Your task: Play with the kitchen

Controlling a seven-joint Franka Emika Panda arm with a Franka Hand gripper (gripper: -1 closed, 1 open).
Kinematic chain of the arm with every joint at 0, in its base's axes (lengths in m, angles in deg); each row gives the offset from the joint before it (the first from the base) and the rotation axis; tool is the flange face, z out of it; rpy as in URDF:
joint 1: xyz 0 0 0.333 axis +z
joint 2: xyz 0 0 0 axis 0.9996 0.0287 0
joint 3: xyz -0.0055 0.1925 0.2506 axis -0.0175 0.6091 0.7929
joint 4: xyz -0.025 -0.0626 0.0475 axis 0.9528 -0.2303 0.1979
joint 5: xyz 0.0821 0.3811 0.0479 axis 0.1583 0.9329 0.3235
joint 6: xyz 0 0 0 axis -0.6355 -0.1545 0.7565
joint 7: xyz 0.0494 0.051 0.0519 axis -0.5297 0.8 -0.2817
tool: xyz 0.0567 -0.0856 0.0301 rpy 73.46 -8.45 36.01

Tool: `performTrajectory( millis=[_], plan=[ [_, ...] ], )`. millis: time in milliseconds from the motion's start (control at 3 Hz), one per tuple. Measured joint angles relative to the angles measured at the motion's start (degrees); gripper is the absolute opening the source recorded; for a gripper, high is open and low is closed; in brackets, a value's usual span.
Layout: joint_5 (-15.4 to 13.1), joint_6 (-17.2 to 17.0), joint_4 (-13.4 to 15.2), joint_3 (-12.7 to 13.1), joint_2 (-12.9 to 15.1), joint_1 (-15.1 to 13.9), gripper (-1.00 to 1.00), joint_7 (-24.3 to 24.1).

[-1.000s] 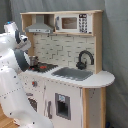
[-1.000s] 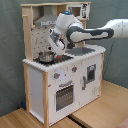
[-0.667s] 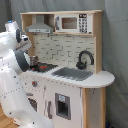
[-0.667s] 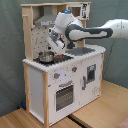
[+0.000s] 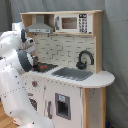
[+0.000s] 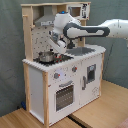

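The kitchen (image 6: pixel 65 75) is a boxy toy of white panels framed in pale wood, with a tiled-looking back wall, a grey hood (image 5: pixel 39 26), a curved black faucet (image 5: pixel 85 59) over a grey sink (image 5: pixel 74 73), and it stands on a wooden floor against a grey backdrop. On its stove sits a small shiny metal pot (image 6: pixel 46 57). The gripper (image 6: pixel 56 44) hangs just above the stovetop beside that pot, and whether its fingers are parted or closed cannot be told.
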Motion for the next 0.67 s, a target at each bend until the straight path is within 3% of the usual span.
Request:
performTrajectory(
  millis=[333, 667],
  plan=[
    [0.35, -0.2, -1.58, 2.03, -1.99, -1.93, 1.0, 4.35],
    [1.35, -0.32, -4.97, 3.13, -4.47, -4.0, 1.0, 8.06]
  ],
)
